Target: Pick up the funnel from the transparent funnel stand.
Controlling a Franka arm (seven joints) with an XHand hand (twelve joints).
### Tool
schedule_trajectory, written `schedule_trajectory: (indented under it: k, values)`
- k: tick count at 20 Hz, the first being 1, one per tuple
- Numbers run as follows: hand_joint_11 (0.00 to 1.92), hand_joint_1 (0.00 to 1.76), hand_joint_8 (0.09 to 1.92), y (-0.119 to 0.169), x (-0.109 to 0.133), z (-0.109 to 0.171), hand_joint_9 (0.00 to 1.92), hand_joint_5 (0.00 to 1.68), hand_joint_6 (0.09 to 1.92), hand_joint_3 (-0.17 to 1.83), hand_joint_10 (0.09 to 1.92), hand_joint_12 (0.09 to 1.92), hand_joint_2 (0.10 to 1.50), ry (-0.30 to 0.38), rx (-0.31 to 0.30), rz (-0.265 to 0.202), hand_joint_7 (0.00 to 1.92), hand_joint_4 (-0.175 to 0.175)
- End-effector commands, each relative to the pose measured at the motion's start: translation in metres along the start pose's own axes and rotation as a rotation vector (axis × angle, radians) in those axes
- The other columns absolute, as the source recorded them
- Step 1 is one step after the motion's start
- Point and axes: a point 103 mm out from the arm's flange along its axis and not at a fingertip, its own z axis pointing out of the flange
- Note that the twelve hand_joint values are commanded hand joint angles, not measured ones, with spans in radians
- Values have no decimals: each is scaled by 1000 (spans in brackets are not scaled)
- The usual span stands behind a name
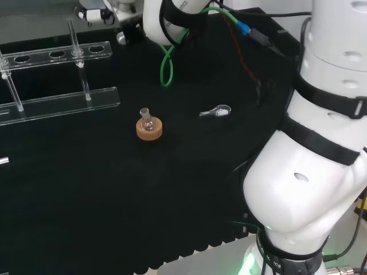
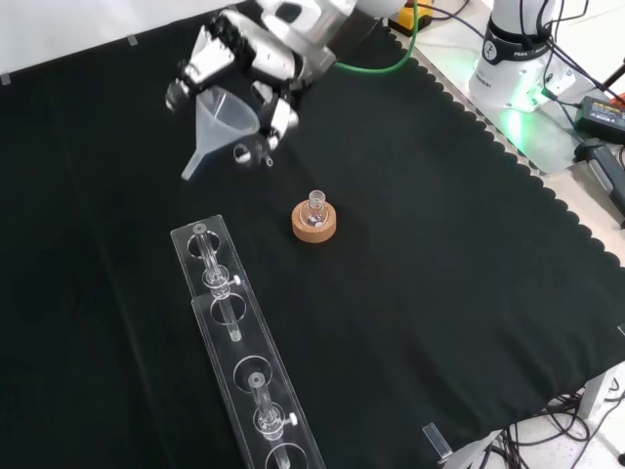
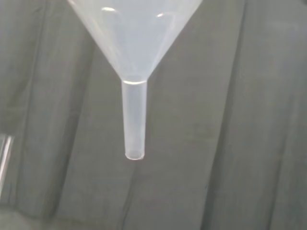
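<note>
- Funnel [image 2: 223, 122] in the front view: translucent, held in the air by the hand [image 2: 239, 68], whose fingers are curled around its cone; stem tilted down toward the view's left, clear of the black cloth [image 2: 439, 293].
- Front view, funnel stand [image 2: 244, 362]: clear, lying along the cloth from its middle toward the near edge; well apart from the funnel.
- Front view, small glass flask [image 2: 314, 207] upright on a cork ring [image 2: 314, 223] (a stand), near the cloth's centre, just below the hand.
- Head view: the funnel stand [image 1: 57, 80] sits at the cloth's left edge; flask [image 1: 147, 117] on the cork ring [image 1: 149, 128] mid-cloth; a small clear spoon-like item [image 1: 216, 112] lies to its right (type uncertain).
- Wrist view: the funnel's [image 3: 135, 62] cone and stem hang over bare cloth [image 3: 240, 143], the stem touching nothing.
</note>
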Motion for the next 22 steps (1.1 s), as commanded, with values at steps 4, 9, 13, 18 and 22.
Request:
schedule_trajectory:
  k: [4,9,13,18,22]
  values:
    - [1911,1229,478,-38,-67,-154,1920,1601,102,800,505,782,489,93,214,106,1815,-175]
    - [1889,1232,468,-88,-103,-213,1920,1608,94,811,504,753,482,135,282,74,1821,-175]
    - [1888,1233,463,-140,-140,-244,1920,1616,88,830,514,745,469,188,377,39,1831,-175]
    - [1887,1233,461,-161,-134,-268,1920,1619,87,837,515,741,465,219,374,23,1837,-175]
    - [1898,1234,459,-164,-114,-268,1920,1621,87,840,515,744,463,247,385,23,1839,-175]
